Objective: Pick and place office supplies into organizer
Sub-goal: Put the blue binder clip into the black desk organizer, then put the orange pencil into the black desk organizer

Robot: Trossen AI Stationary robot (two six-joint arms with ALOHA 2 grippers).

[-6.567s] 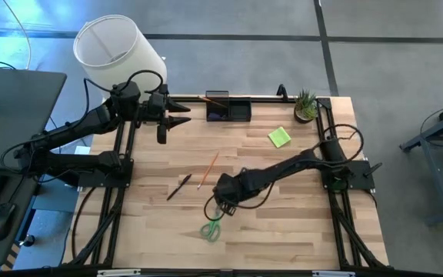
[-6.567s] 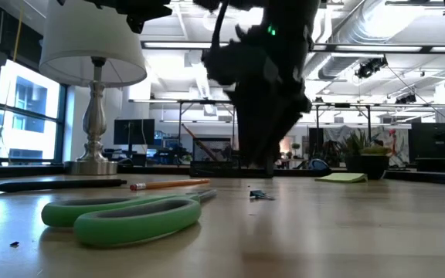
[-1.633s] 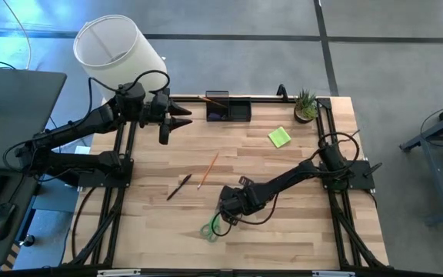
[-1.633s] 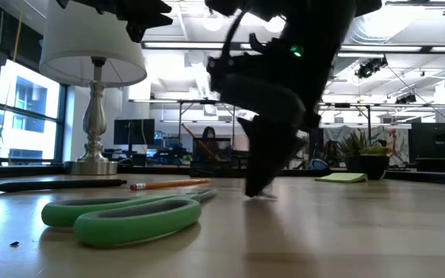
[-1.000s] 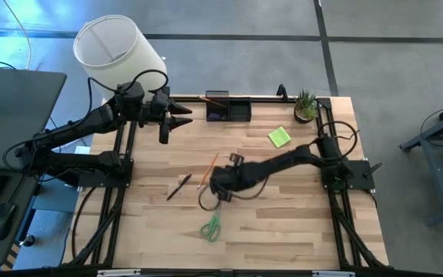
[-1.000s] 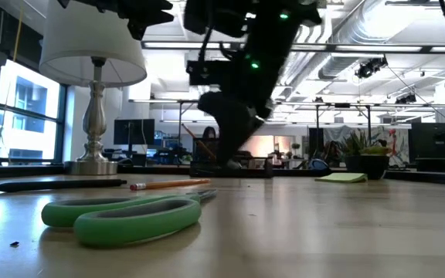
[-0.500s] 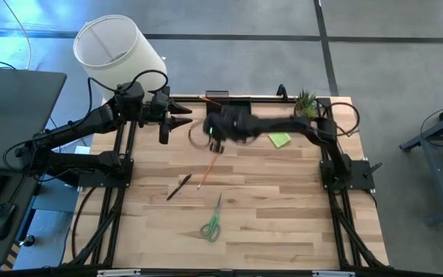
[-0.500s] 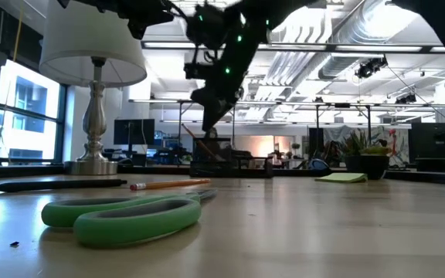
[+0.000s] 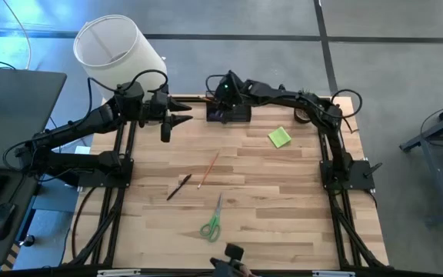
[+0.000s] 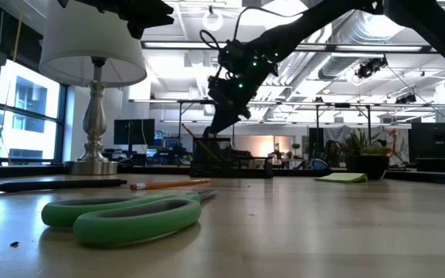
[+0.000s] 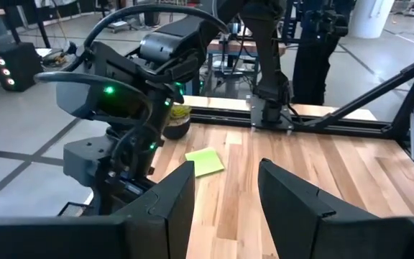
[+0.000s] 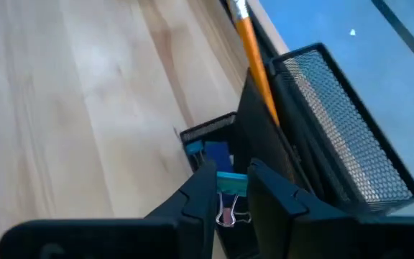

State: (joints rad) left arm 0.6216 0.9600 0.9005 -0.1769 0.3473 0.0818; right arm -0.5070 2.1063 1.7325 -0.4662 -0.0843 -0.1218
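High view: right gripper [image 9: 223,91] over the black mesh desk organizer [image 9: 229,111] at the table's far edge; left gripper [image 9: 177,117] parked near the lamp, fingers apart, empty. Green-handled scissors [image 9: 211,223], orange pencil [image 9: 208,170], dark pen [image 9: 178,186] and lime sticky-note pad [image 9: 279,138] lie on the wooden table [image 9: 283,215].

Right wrist view: fingers clamped on a small teal binder clip [image 12: 228,188] above an organizer compartment.

Grey floor [image 9: 375,46], white-shaded lamp [image 10: 93,46]
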